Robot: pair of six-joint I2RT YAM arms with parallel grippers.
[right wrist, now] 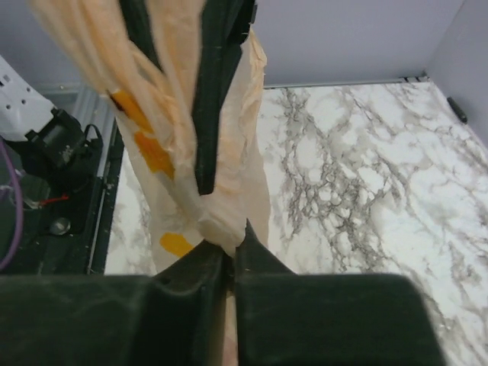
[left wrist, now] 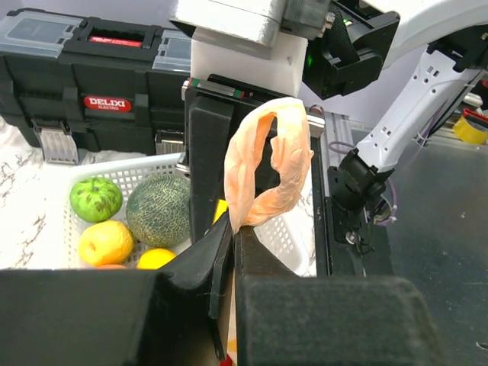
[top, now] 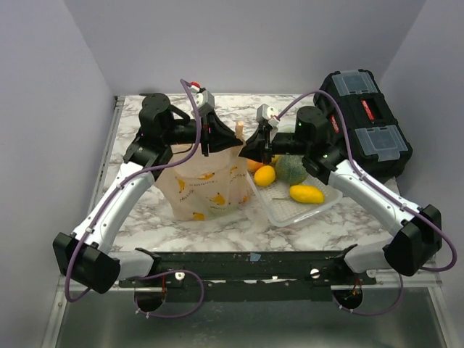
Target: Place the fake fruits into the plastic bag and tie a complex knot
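Bag (top: 210, 185) mid-table, upright, long axis vertical, top end up. L gripper (left wrist: 232, 232) clamped on handle loop (left wrist: 271, 164); loop standing tall, clear only in L wrist view. R gripper (right wrist: 230, 252) pinched on twisted neck (right wrist: 217, 225), per R wrist view. Top view: whole bag, grips visible. Just right: basket (top: 284, 208) w/ fruit (top: 306, 193). Farthest: toolbox (top: 366, 119).

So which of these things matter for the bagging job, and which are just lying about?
Job: plastic bag, pinched by left gripper and right gripper; lemon, mango and melon, not yet bagged, in the white basket.
Lying about: black toolbox.
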